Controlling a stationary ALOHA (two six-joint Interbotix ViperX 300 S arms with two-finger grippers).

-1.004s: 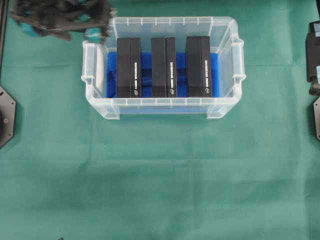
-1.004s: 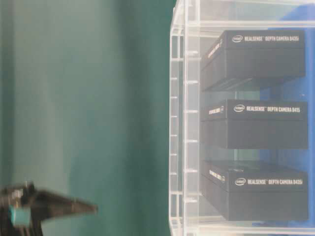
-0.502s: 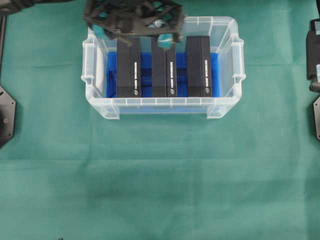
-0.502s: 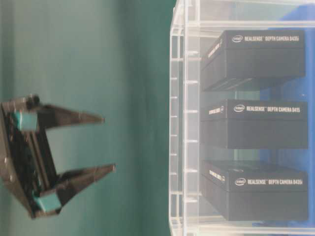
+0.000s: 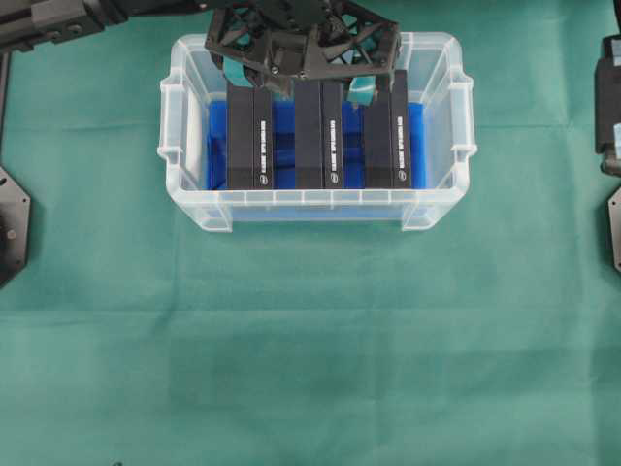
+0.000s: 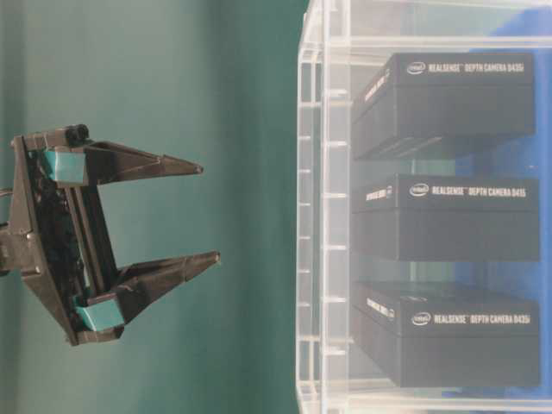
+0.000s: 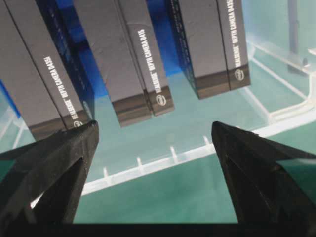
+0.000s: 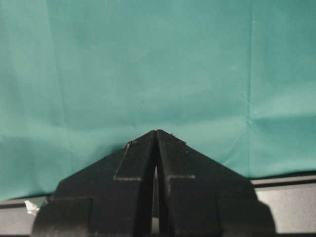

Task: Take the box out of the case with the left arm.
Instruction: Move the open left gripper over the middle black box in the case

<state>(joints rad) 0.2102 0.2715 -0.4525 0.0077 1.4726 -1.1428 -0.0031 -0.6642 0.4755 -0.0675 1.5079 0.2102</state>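
Green cloth covers the whole counter (image 5: 310, 340), and the case (image 5: 437, 209) sits on it, so every place below is told from the case

Inside the case three black boxes stand on their thin edges in a row, with a little gap between each, on top of the blue liner (image 5: 283, 116). They stand this way so that fingers can slip down on both sides of one box. Each box has small white words along its top edge.

The left arm (image 5: 58, 21) reaches over the far wall of the case. Its pincer (image 5: 305, 83) hangs above the far ends of the boxes and touches none of them. The pincer is spread wide and holds nothing. It seems to be kept wide so that it can go around a box. From the wrist view, the middle box (image 7: 126, 54) sits between the two black fingers (image 7: 54, 163), so I think that is the one it wants. From the low side view, the pincer points at the case from above, well clear of the rim.

The left box (image 5: 250, 131) and the right box (image 5: 386, 131) stay on either side of the middle one.

The right pincer (image 8: 156, 136) is pressed together and waits off past the right side of the case, over bare cloth. It has no job here, so it keeps out of the way
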